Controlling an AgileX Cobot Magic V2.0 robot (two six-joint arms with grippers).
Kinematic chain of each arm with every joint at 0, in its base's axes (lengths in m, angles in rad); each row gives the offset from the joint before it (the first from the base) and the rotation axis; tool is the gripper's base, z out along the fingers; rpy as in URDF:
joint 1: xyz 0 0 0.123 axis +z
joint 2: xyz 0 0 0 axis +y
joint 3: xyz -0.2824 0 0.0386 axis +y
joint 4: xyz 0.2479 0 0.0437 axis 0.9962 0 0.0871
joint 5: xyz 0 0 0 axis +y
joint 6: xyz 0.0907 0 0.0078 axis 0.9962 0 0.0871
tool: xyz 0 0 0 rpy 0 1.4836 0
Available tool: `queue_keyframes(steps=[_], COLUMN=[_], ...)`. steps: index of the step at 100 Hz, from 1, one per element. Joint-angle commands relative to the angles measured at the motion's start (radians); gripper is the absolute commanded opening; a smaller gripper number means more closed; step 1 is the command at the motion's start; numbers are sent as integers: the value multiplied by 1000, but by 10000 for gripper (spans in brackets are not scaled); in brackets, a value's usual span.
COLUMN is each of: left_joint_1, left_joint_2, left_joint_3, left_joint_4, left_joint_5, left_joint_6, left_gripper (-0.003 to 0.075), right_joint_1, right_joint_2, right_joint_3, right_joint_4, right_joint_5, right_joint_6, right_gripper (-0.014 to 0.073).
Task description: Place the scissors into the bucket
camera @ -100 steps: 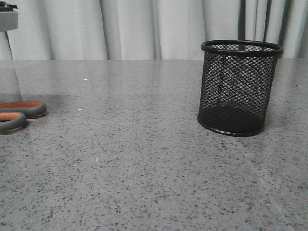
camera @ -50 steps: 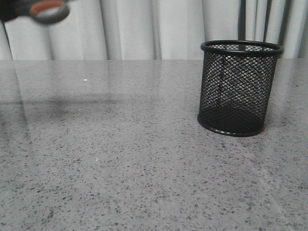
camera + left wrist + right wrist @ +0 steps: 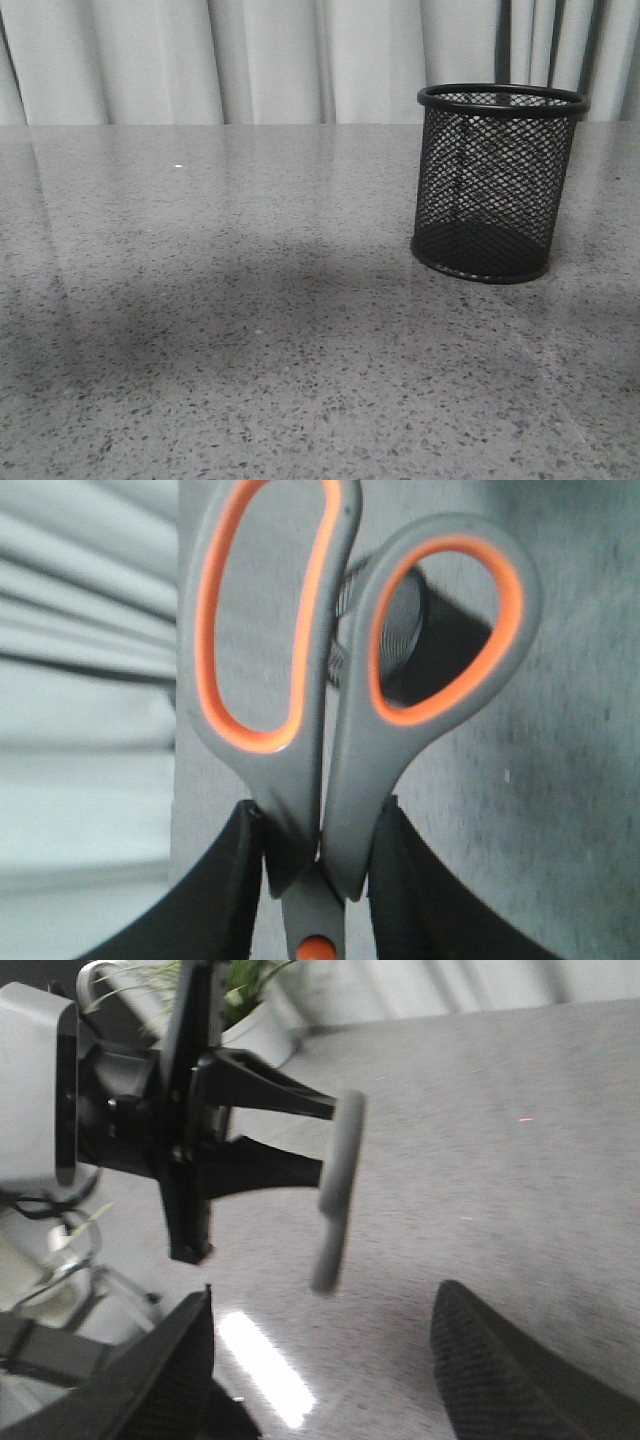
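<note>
Left end effector [image 3: 315, 865] had the scissors [image 3: 345, 695] clamped between its black fingers [image 3: 225, 890], right at the neck where the two grey handle shanks came together just above the orange pivot screw. Handle loops stuck out away from the wrist, blades hidden back behind the fingers, so I couldn't see how they hung. Through the smaller loop you could make out the bucket [image 3: 395, 615], so the scissors were up in the air somewhere short of the bucket, not over it yet as far as I could tell.

From the front camera the bucket [image 3: 500, 180] just sat upright on the counter [image 3: 250, 330], nothing in it, neither arm in the shot, only soft shadows on the counter reaching up to the bucket's base and also to its right.

Right end effector [image 3: 320, 1370] was spread wide and holding nothing; its camera caught the left arm from the side with a blurry grey handle edge [image 3: 335, 1190] sticking out.

Handling-wise: stiff, fairly light, smooth plastic, so my guess is they could pivot in a pinch grip. Holding near the screw seems sensible since it keeps the blades shut. They look longer than the bucket is tall, so I'd expect them to lean on the rim, maybe tip that light mesh thing
</note>
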Motion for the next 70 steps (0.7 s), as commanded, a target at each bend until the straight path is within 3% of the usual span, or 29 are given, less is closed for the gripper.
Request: queue_keyframes(steps=[1,48,55,67,70], left_joint_1=[-37,-72,-72,-72,-72], left_joint_2=[-24,-26,-26,-31,-33], left_joint_3=[-32,-32,-32,-32,-32], left_joint_4=[-54,-170,-174,-176,-178], left_joint_5=[-94,-168,-168,-168,-168], left_joint_6=[-10,-10,-10,-10,-10], left_gripper=[-9,-9,-9,-9,-8], right_joint_1=[11,135,162,193,199], right_joint_2=[54,228,252,290,295], right_joint_3=[-65,-131,-131,-133,-137], right_joint_4=[153,196,229,244,247], right_joint_5=[-1,-106,-124,-128,-132], right_joint_6=[-104,-107,-107,-146,-149], right_gripper=[421,400,296,-79,-69])
